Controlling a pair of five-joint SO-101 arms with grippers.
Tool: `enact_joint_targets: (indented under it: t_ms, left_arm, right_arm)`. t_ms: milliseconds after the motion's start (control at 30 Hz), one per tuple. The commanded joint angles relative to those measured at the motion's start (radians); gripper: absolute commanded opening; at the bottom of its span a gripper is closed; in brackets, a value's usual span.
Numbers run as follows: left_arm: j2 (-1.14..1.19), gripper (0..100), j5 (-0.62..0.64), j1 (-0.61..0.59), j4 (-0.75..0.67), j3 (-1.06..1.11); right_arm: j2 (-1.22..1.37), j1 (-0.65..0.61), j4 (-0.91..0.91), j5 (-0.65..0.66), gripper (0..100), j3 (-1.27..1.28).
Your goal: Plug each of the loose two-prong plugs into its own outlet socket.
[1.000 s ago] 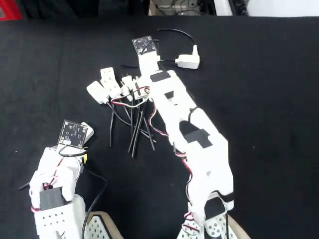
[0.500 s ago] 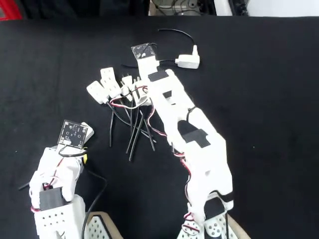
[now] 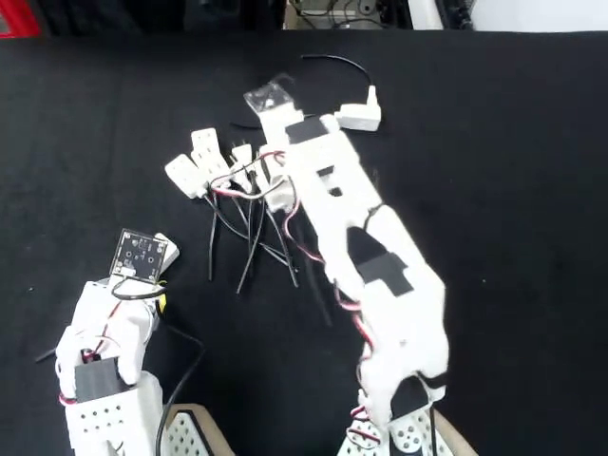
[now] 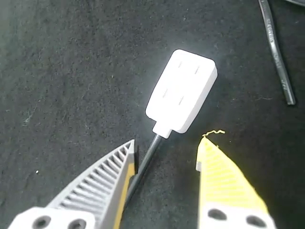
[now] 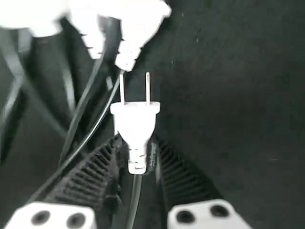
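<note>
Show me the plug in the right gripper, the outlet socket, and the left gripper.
plug (image 5: 136, 121): right wrist view, on its white body behind the prongs.
outlet socket (image 4: 181, 90): left wrist view, middle of its slotted face.
left gripper (image 4: 167, 141): left wrist view, midway between fingertips.

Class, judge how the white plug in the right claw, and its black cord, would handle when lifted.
The plug looks like hard moulded plastic, so probably rigid and light. Its thin cord likely hangs limp and may snag neighbouring cords.
</note>
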Motion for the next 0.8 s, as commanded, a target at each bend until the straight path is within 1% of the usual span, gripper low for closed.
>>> enact_joint_targets:
  t_ms: [0,67,200,267,333,433,467,567,633,700,767]
  left_arm:
    - [-0.009,21,-0.005,0.015,0.006,0.015]
    - [-0.009,21,-0.005,0.015,0.006,0.015]
    - [-0.009,21,-0.005,0.015,0.006,0.015]
    - [-0.009,21,-0.005,0.015,0.006,0.015]
    - [-0.009,21,-0.005,0.015,0.006,0.015]
    - [-0.009,21,-0.005,0.015,0.006,0.015]
    - [-0.009,21,-0.005,0.015,0.006,0.015]
    - [-0.009,21,-0.005,0.015,0.006,0.015]
    - [-0.009,21,-0.006,0.015,0.006,0.015]
    - [-0.009,21,-0.006,0.015,0.006,0.015]
    - [-0.009,21,-0.006,0.015,0.006,0.015]
  right_arm:
    - [-0.200,-0.011,0.046,0.187,1.1,0.028]
    - [-0.269,-0.061,0.083,0.341,1.1,0.091]
    - [-0.351,-0.180,0.104,0.703,1.1,0.272]
    - [-0.366,-0.201,0.054,0.876,1.2,0.358]
    - [-0.374,-0.198,-0.031,0.991,1.2,0.432]
    - [-0.398,-0.172,-0.129,0.994,2.4,0.509]
    - [-0.412,-0.161,-0.130,0.994,5.1,0.522]
    - [-0.466,-0.141,-0.109,0.994,18.8,0.559]
    - [-0.507,-0.144,-0.109,0.994,24.3,0.581]
    - [-0.545,-0.147,-0.114,0.993,25.4,0.593]
    - [-0.585,-0.143,-0.114,0.985,24.1,0.593]
